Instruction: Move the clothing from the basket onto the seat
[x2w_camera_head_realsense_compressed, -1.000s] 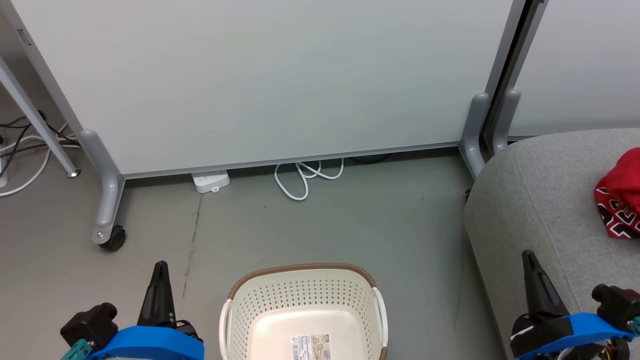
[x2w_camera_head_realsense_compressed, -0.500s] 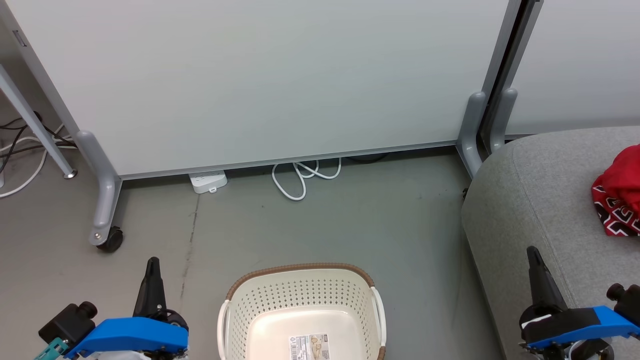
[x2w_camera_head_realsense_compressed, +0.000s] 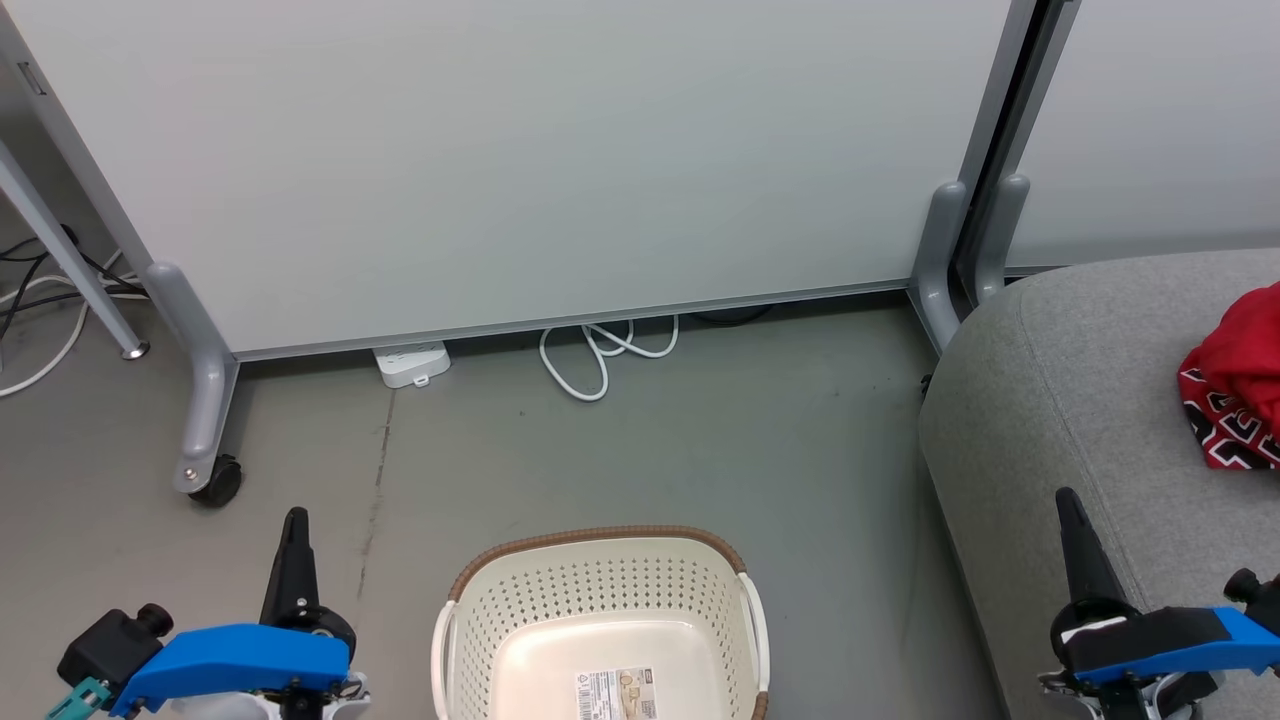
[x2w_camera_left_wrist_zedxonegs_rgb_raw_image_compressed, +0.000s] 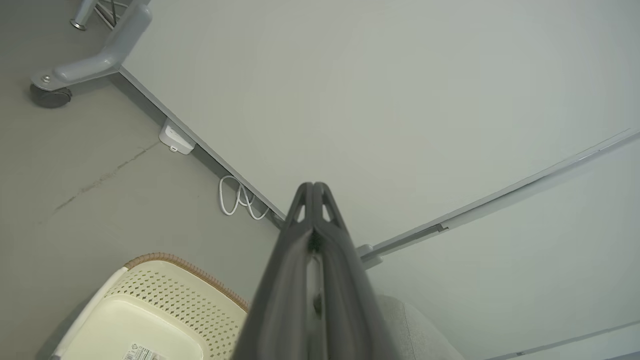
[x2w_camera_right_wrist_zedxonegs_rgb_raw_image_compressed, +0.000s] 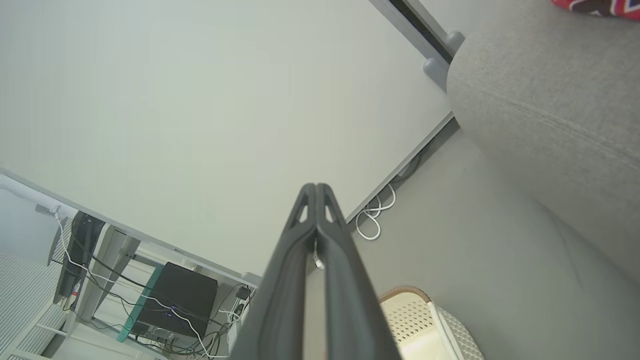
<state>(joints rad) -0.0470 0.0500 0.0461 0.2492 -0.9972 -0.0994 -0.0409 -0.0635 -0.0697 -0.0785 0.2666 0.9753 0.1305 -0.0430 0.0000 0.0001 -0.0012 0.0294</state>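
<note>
Red clothing (x2w_camera_head_realsense_compressed: 1232, 370) lies bunched in one heap on the single grey seat (x2w_camera_head_realsense_compressed: 1060, 400) at the right edge of the frame, up and right of my right fingers (x2w_camera_head_realsense_compressed: 1082, 560), the nearer pair. One cream basket (x2w_camera_head_realsense_compressed: 600, 540) sits lower centre, showing nothing inside but a label (x2w_camera_head_realsense_compressed: 617, 695). My left fingers (x2w_camera_head_realsense_compressed: 293, 560) and the right pair are pressed shut, gripping nothing. I judge the transfer done.

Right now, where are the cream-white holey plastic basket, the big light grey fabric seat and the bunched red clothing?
cream-white perforated plastic basket (x2w_camera_head_realsense_compressed: 600, 590): head view, on its holey back wall.
light grey fabric seat (x2w_camera_head_realsense_compressed: 1080, 400): head view, on bare cushion top.
red clothing (x2w_camera_head_realsense_compressed: 1245, 345): head view, on the plain red fold.
</note>
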